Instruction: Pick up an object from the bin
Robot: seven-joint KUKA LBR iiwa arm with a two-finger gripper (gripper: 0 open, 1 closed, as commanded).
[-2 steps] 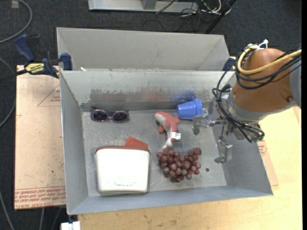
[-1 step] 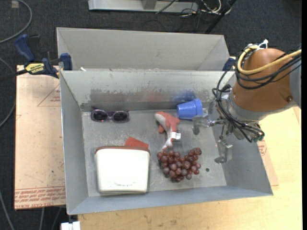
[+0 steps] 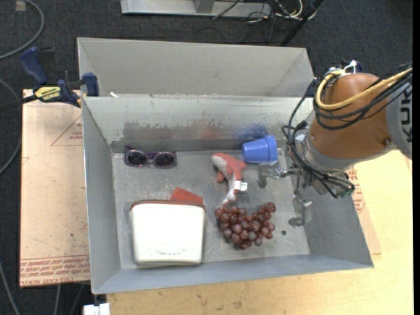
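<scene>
Gripper [image 3: 282, 195] low at right side of grey metal bin [image 3: 98, 195]; fingers spread, empty, just right of blue plastic cup [image 3: 259, 149] and dark red grape bunch [image 3: 246, 225].

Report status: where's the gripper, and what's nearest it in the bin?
Gripper at the bin's right side, over bare floor. Nothing seen held. Grape bunch nearest, just left of it in view. Blue cup farther back.

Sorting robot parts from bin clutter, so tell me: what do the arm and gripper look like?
The arm is pale grey with dark lettering. Its wrist wears a rounded orange cover, with yellow and black cables looped over it. Below is a small silver metal gripper amid thin dark wires.
</scene>
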